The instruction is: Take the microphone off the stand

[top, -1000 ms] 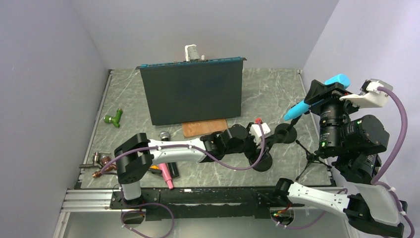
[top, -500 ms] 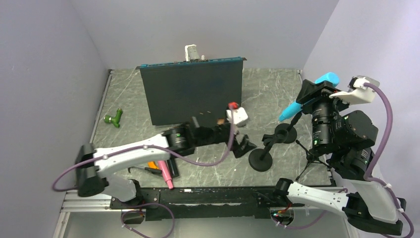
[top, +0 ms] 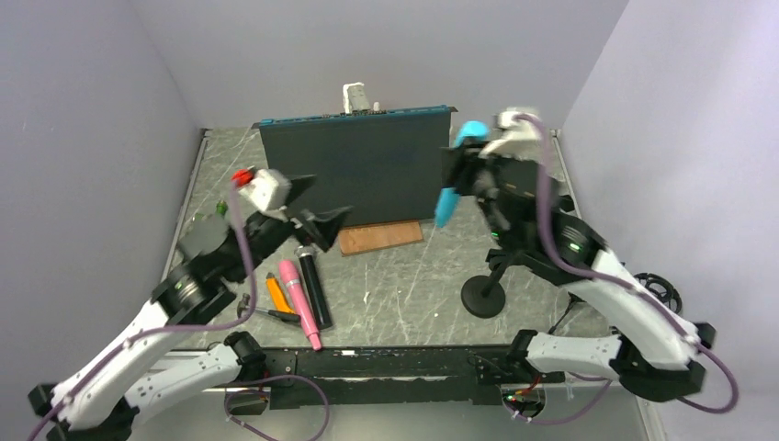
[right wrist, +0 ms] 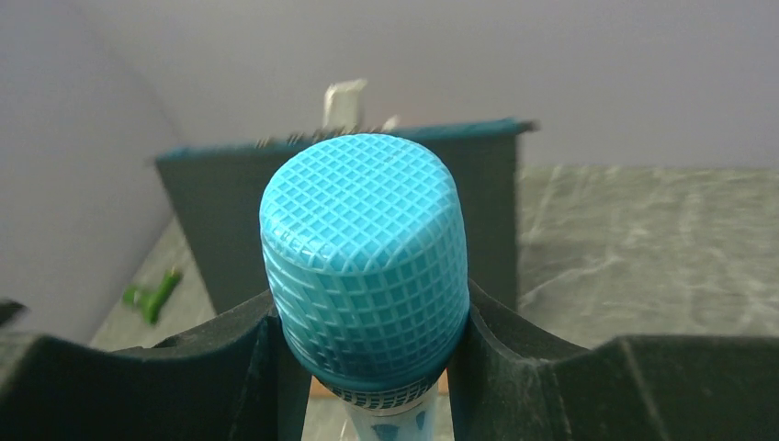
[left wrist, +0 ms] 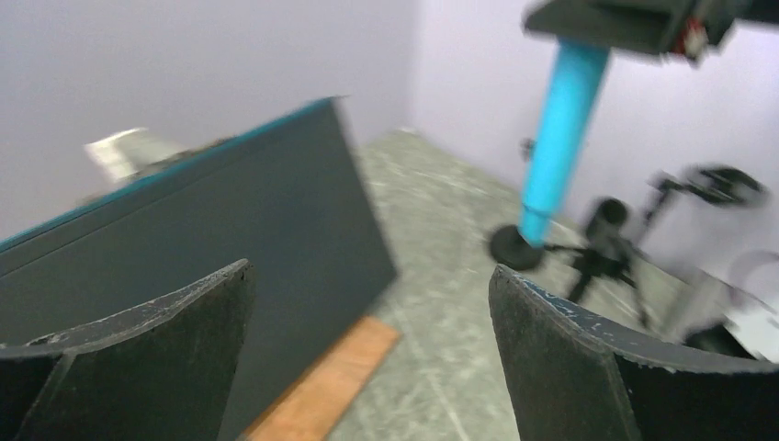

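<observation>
Having released the stand [top: 484, 296] and swung away leftward, the left gripper [top: 320, 206] hangs spread and empty, while the right gripper [top: 457, 173], pinching the blue microphone [top: 446, 204] just under its head, has carried it aloft, clear of the stand; removal appears accomplished.

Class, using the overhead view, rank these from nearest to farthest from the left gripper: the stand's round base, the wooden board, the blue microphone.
1. The wooden board, just right of the left gripper, at the foot of the dark panel.
2. The blue microphone, further right, held aloft by the right gripper.
3. The stand's round base, farthest, right and toward the arms' bases.
</observation>
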Robot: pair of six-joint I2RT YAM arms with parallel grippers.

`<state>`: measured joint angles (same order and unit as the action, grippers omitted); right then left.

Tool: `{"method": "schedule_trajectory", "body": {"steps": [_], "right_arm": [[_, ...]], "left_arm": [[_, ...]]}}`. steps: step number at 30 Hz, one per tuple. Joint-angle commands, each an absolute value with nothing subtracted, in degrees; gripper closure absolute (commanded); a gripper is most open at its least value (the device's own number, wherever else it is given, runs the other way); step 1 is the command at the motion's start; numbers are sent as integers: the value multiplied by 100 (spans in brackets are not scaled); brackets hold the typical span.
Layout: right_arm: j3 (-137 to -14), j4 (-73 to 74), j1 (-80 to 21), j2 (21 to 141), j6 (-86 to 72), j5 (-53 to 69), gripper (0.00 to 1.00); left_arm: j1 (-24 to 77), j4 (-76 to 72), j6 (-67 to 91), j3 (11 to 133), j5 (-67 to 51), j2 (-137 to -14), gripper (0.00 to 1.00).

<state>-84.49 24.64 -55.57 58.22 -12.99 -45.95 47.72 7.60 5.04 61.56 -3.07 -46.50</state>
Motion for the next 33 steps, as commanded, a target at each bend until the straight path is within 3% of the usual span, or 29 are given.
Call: {"method": "schedule_trajectory", "body": {"steps": [1, 5, 12, 20, 28, 33], "right_arm": [[-8681, 2758, -5261, 6856, -2040, -2487, 100], [-8645, 2730, -4817, 7933, -2558, -147, 100], [-8198, 2124, -4999, 9428, -3310, 1208, 100], [-8464, 1421, -5564, 10834, -4240, 571, 98], [-8243, 1135, -5877, 11273, -4332, -452, 80], [-8239, 1071, -5872, 11416, -4158, -652, 60]], "left_arm": [[4645, 261, 210, 5179, 2253, -3529, 1], [4648, -187, -273, 4621, 3030, -2863, 1], [4649, -754, -1024, 4039, 3565, -2716, 1], [4647, -946, -1428, 3961, 3598, -3129, 1], [4649, -795, -1180, 4078, 3250, -3212, 1], [4656, -841, -1152, 4032, 3125, -3183, 1]]}}
